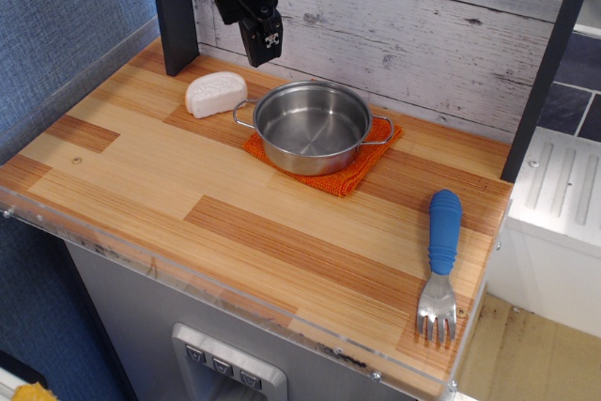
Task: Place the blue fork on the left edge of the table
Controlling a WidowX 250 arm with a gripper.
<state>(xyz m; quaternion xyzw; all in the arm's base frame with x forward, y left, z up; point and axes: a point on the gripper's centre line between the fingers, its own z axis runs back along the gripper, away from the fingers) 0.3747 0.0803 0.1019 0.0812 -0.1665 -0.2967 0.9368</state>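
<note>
The blue fork (pixel 441 260) lies flat near the right front corner of the wood-grain table (pixel 141 166), blue handle toward the back and silver tines toward the front edge. My black gripper (pixel 264 52) hangs high over the back of the table, just behind and left of the pot, far from the fork. Its fingers look close together with nothing between them.
A steel pot (pixel 312 126) with two handles stands on an orange cloth (pixel 349 173) at the back centre. A white wedge-shaped object (pixel 215 93) lies to its left. A dark post (pixel 174 11) stands at the back left, another at the right (pixel 549 63).
</note>
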